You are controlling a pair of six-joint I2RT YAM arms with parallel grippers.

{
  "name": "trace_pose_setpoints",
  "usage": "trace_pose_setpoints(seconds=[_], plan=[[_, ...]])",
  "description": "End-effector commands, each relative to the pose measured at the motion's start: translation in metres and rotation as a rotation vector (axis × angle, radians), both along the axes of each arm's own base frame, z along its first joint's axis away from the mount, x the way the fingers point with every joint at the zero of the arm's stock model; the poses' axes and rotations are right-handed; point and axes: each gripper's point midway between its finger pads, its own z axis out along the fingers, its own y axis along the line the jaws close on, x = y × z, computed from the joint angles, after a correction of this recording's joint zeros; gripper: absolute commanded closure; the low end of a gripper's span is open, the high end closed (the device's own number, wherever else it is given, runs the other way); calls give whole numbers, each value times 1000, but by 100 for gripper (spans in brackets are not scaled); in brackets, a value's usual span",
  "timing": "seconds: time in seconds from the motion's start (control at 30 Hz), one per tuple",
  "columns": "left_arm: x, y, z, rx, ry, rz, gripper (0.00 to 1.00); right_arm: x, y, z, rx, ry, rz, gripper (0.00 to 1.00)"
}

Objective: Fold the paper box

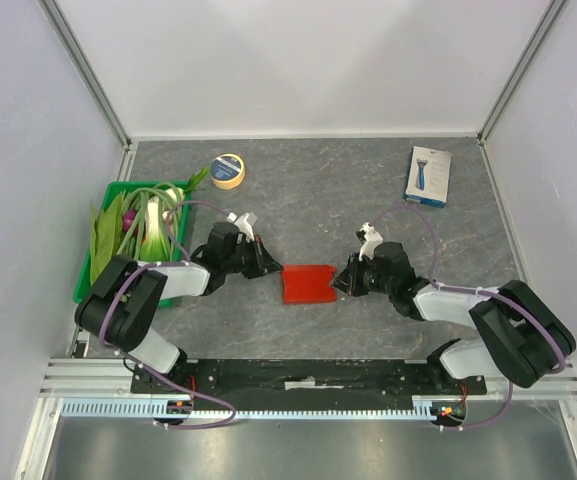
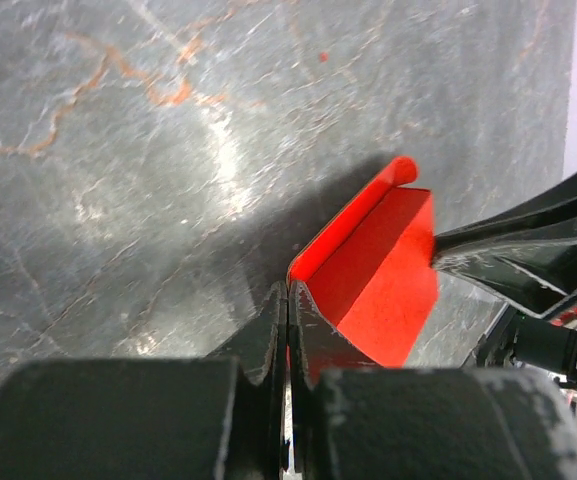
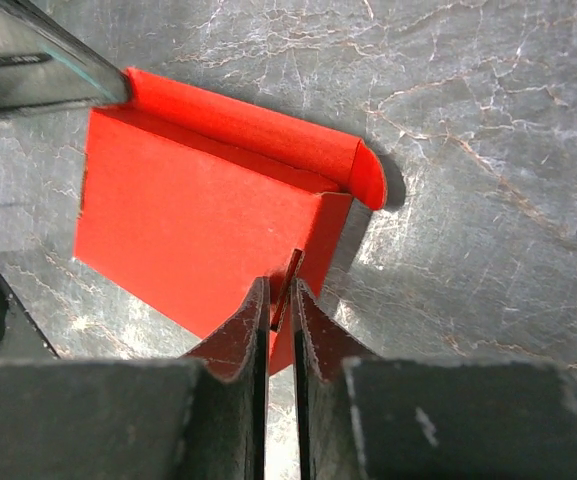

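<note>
Looking down from the top camera, I see the paper box [image 1: 308,283] lying on the desk [image 1: 368,200] between the two arms. The left fingers [image 1: 266,267] are at its left edge and the right fingers [image 1: 344,283] at its right edge. My worry is a tug of war — if either arm draws away while both pinch, the thin card could tear or crease off its fold line, or one edge could slip free and the raised wall drop flat.

On the left wrist camera, the left fingers [image 2: 266,340] are pressed together with no gap I can make out. The near corner of the paper box [image 2: 378,270] runs right into their tips; I judge that a shallow bite that could let go.

On the right wrist camera, the right fingers [image 3: 240,335] are a sliver apart, clamped on a thin upright side flap of the paper box [image 3: 188,220]. The long far wall stands up, its end tab curled over — a twist here could crush it.
</note>
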Motion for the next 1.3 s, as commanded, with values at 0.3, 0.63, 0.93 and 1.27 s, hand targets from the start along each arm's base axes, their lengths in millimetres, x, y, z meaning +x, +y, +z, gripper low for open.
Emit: trace_pose_setpoints(seconds=[0.3, 0.63, 0.93, 1.27], plan=[[6, -29, 73, -133, -344, -157, 98, -16, 14, 10, -23, -151, 109, 69], [-9, -40, 88, -220, -394, -234, 98, -14, 16, 7, -62, -143, 99, 50], [-17, -52, 108, -291, -381, -248, 98, -18, 25, 13, -54, -118, 92, 40], [-29, -72, 114, -307, -325, -302, 98, -11, 40, 23, -33, -203, 162, 30]])
